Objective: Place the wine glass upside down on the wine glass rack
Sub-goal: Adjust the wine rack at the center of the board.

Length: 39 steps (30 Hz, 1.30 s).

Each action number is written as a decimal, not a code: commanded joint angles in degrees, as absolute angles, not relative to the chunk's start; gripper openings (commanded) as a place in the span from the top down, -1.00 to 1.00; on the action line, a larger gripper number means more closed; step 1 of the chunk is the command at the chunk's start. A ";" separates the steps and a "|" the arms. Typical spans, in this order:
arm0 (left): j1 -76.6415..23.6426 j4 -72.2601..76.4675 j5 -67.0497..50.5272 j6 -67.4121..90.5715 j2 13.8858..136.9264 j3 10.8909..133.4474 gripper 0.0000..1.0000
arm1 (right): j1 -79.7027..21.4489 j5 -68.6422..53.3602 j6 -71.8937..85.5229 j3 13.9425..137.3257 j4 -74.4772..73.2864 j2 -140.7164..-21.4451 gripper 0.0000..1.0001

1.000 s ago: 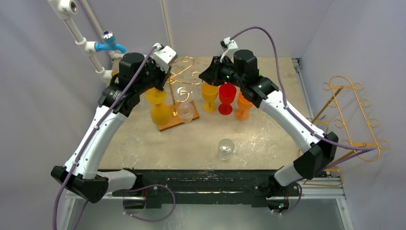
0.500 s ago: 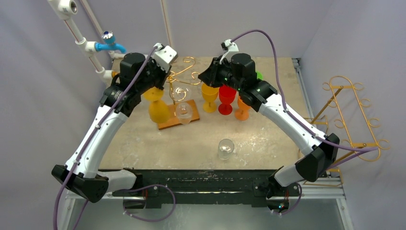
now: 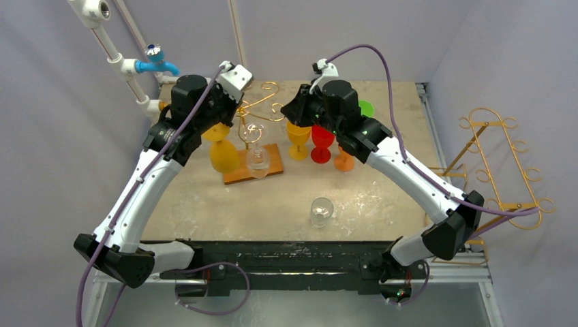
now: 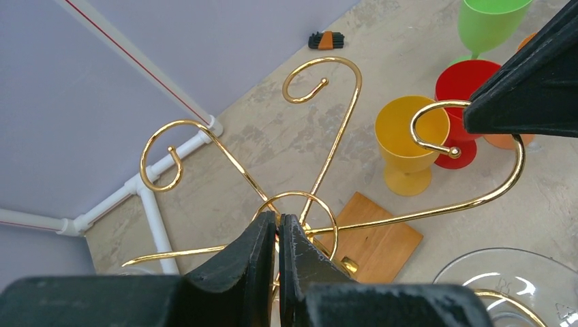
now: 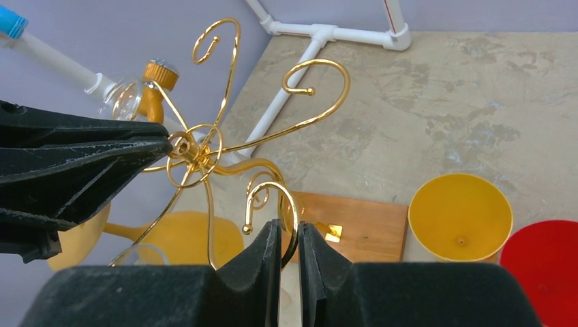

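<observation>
The left tool [image 4: 277,228] is clenched on the centre of the gold wire rack with wooden base [image 4: 378,248], the right tool [image 5: 290,235] on one of its hooks. The clear stemmed wine glass [image 3: 321,211] is seen untouched near the near edge of the desk [image 3: 382,197]. It is judged light, fragile and slippery; the stem should be gripped. No writing is readable.

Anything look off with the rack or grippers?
Yes. Neither gripper holds a glass: the left gripper pinches the gold rack at its centre, the right gripper one of its hooks. A second gold rack sits right of the table.
</observation>
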State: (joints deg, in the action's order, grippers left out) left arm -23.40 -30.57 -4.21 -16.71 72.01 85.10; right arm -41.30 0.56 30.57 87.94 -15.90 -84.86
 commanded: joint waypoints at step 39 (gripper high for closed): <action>-23.29 -27.21 -5.82 -17.73 75.95 83.14 1.00 | -49.68 -2.73 31.92 88.26 -19.41 -80.04 0.12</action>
State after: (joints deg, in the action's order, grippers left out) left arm -23.31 -23.14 -6.04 -17.61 74.67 83.90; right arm -48.97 -0.10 34.61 86.28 -18.06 -81.65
